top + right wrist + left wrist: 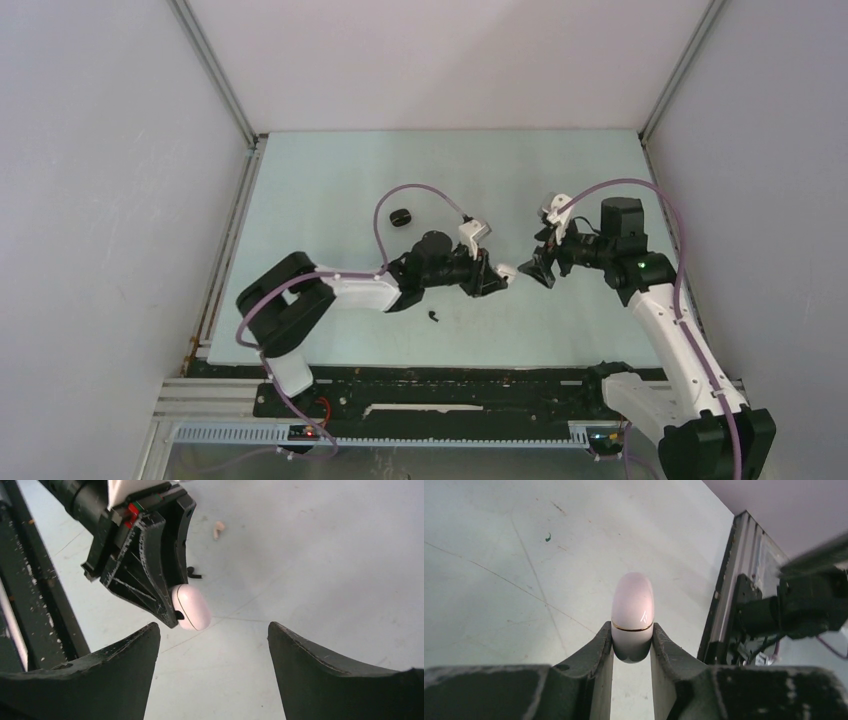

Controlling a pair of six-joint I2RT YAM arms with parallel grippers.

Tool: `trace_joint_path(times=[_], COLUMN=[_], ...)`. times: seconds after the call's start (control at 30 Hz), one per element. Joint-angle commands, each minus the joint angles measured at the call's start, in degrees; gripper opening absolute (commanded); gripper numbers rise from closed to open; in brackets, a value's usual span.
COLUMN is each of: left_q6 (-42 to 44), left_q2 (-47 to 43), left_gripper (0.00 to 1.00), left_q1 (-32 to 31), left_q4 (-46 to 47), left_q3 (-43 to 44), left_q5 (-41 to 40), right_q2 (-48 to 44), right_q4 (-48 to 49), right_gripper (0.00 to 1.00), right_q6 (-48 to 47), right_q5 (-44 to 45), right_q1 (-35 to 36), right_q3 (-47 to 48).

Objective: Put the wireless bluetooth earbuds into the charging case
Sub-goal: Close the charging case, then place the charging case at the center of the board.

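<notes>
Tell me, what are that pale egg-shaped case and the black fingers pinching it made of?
The case looks like hard plastic, pale pinkish white and glossy: a sharp glint shows, plus a thin gold-looking seam band. The fingers of the left gripper seem matte black plastic, scuffed with pale specks; possibly printed, unclear.

the left fingers (591,657) grip the lower half of a closed pale case (632,611).

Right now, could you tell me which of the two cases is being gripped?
The pale case, clamped in the left gripper; the black case lies free on the table.
</notes>
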Motion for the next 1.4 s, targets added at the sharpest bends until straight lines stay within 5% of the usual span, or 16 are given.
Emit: trace_joint_path(times=[0.0,0.2,0.57,1.37], left_q6=[-11.18,-18.32,-32.32,-30.81], left_q2=[4.56,12.62,23.97,23.28], left_gripper=[0.06,0.15,0.25,0.47], left_q1=[0.30,0.96,2.41,4.09], left_q4=[0.96,-9.01,-16.48,-24.57], left_q3=[7.41,17.93,27.68,23.24], left_q5=[-4.85,-6.70,-3.33,-1.76], right_q2=[-1.02,-0.62,0.50,1.91], right_q4=[5.15,8.11,8.10,8.13], right_gripper=[0.82,0.82,0.82,0.81], right_q6=[5.51,8.63,8.66,9.27], right_q5=[3.00,12.62,13.27,12.32], right_q1=[-2.40,-4.15,-5.15,-5.29], right_q3=[-0.20,-0.66,-0.66,-0.66])
